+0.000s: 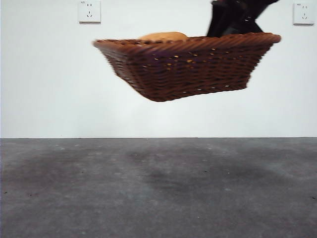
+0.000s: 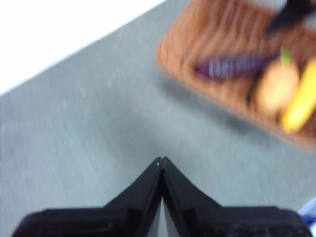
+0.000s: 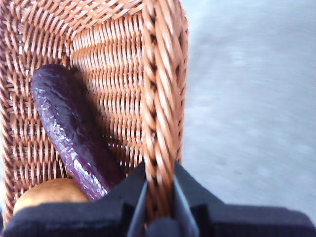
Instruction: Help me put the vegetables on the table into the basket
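My right claw is clamped on the braided rim of the basket, one jaw inside the wall and one outside. From the front I see that claw coming down dark from the top edge onto the basket's right-hand rim, and the basket hangs in the air well above the worktop, tilted a little, with a soft shadow on the surface below it. Inside, right beside my right claw, the eggplant lies along the woven floor, and the potato sits touching its near end. The potato's top just shows over the rim from the front. My left claw has its jaws together, tips touching, holding nothing, over bare worktop well apart from the basket. From there, blurred, I make out the eggplant, the potato and the yellow corn all lying in the basket.
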Robot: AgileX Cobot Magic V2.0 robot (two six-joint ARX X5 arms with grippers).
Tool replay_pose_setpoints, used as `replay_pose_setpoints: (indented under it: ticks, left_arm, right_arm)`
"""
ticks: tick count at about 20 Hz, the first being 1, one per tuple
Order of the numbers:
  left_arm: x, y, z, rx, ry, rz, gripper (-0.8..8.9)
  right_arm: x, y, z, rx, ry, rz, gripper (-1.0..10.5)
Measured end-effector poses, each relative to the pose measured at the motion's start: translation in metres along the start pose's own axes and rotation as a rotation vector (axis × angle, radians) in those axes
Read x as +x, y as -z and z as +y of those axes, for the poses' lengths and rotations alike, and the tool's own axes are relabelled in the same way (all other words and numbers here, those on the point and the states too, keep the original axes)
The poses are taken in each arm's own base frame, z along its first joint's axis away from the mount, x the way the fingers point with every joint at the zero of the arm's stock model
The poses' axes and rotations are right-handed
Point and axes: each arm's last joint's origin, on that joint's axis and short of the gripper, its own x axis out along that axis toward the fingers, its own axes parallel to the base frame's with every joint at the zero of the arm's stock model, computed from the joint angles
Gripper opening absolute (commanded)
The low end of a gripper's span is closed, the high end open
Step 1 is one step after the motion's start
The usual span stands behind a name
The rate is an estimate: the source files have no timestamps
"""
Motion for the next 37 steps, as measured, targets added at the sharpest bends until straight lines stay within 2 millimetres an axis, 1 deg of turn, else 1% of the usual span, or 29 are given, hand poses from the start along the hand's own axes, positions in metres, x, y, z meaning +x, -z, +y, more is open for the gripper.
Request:
replay_pose_setpoints:
  ticks: [3,5,7,9,11,12,15,17,19,21,24,25,30,34,36,37]
  left_arm:
    - [0.002,0.047,-0.010,-0.029,-0.047,0.056,-0.08]
    - [0.003,0.069,-0.014,-0.065,-0.059,0.052,-0.08]
    - [-0.004,0.080,-0.017,-0.099,-0.067,0.012,-0.08]
    - [-0.009,0.082,-0.017,-0.116,-0.073,-0.017,-0.08]
    - [-0.007,0.080,-0.017,-0.116,-0.072,-0.013,-0.08]
    - [-0.006,0.079,-0.017,-0.117,-0.073,-0.020,-0.08]
    - [-0.005,0.078,-0.016,-0.117,-0.074,-0.026,-0.08]
    - [-0.005,0.077,-0.016,-0.117,-0.074,-0.025,-0.08]
    - [-0.005,0.077,-0.016,-0.118,-0.074,-0.024,-0.08]
    - [-0.004,0.077,-0.016,-0.123,-0.073,-0.022,-0.08]
    - [-0.004,0.077,-0.016,-0.123,-0.073,-0.021,-0.08]
    - [-0.004,0.077,-0.016,-0.123,-0.073,-0.021,-0.08]
    - [-0.003,0.076,-0.016,-0.123,-0.073,-0.018,-0.08]
    - [-0.002,0.075,-0.016,-0.124,-0.071,-0.013,-0.08]
    - [-0.002,0.075,-0.016,-0.123,-0.070,-0.012,-0.08]
    - [-0.001,0.075,-0.016,-0.123,-0.070,-0.012,-0.08]
  right_arm:
    - [-0.020,0.000,-0.034,0.097,0.069,-0.026,-0.1]
    - [-0.035,0.004,-0.056,0.157,0.116,-0.040,-0.1]
    - [-0.051,0.008,-0.078,0.200,0.162,-0.061,-0.1]
    - [-0.066,0.015,-0.097,0.236,0.204,-0.064,-0.1]
    - [-0.074,0.022,-0.115,0.260,0.213,-0.094,-0.1]
    - [-0.074,0.030,-0.123,0.277,0.216,-0.083,-0.1]
    - [-0.058,0.055,-0.144,0.296,0.226,-0.067,-0.1]
    - [-0.047,0.067,-0.152,0.294,0.226,-0.073,-0.1]
    - [-0.038,0.074,-0.157,0.287,0.224,-0.083,-0.1]
    - [-0.028,0.077,-0.167,0.303,0.215,-0.065,-0.1]
    - [-0.005,0.085,-0.188,0.353,0.202,-0.004,-0.1]
    - [0.000,0.088,-0.191,0.364,0.197,0.010,-0.1]
    - [0.010,0.092,-0.202,0.373,0.214,0.034,-0.1]
    - [0.014,0.093,-0.205,0.374,0.219,0.037,-0.1]
    - [0.014,0.092,-0.205,0.369,0.221,0.031,0.4]
    - [0.014,0.091,-0.206,0.361,0.223,0.024,1.9]
